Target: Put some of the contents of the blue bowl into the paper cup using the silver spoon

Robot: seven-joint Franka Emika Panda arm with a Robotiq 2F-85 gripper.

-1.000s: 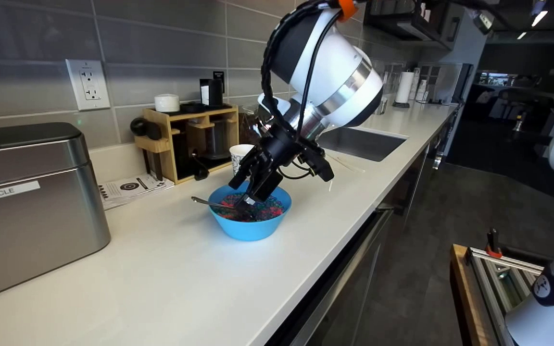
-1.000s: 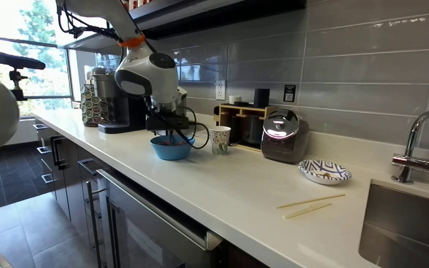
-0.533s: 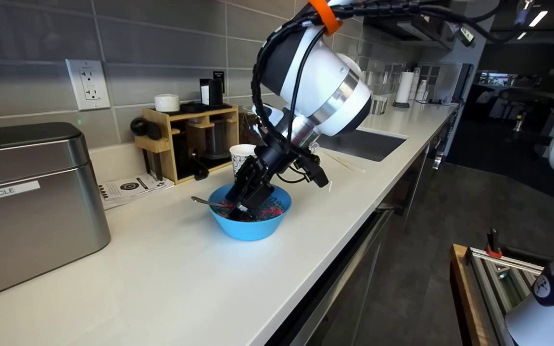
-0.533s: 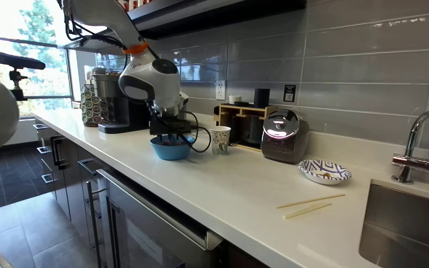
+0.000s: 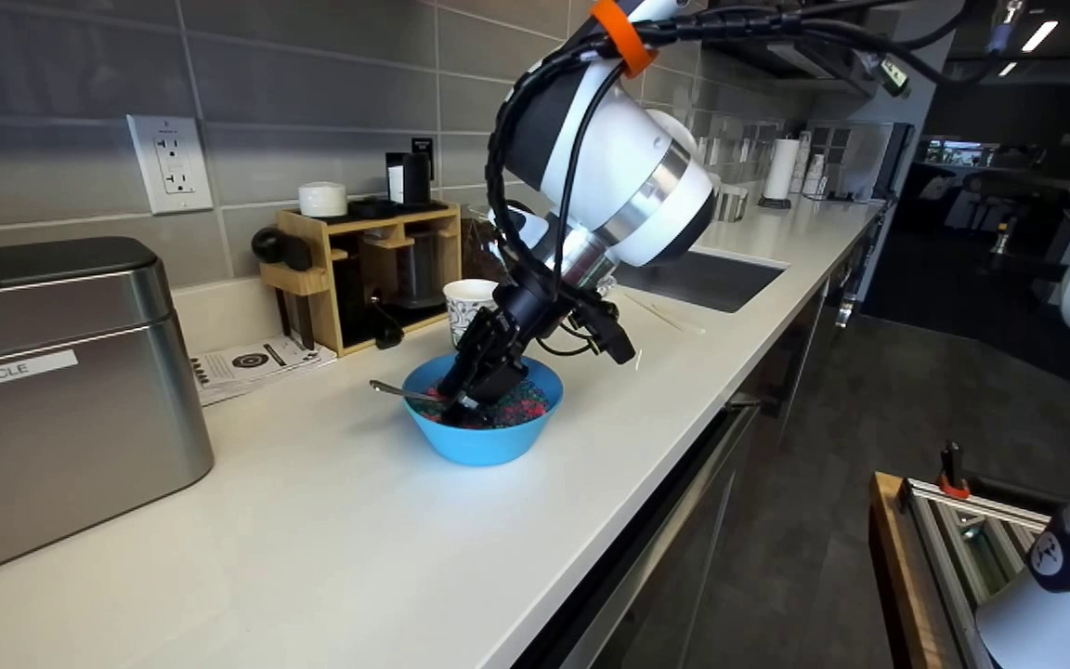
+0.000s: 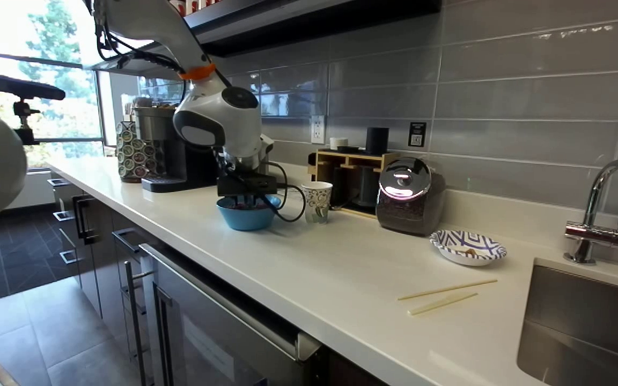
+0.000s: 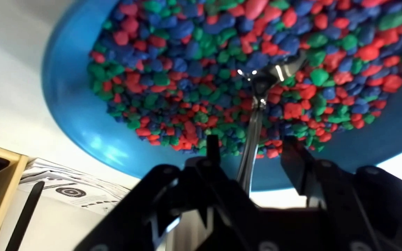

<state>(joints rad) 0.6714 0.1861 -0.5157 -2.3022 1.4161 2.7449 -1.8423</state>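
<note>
Straddling the silver spoon (image 7: 255,118) with spread pincer (image 7: 251,142), lower centre of the wrist view; best to squeeze squarely and firmly, then lift level.

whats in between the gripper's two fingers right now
The handle of the spoon: in the wrist view it runs between the fingers, which stand apart, with a gap showing on each side. Coloured pieces in the bowl show behind it.
</note>
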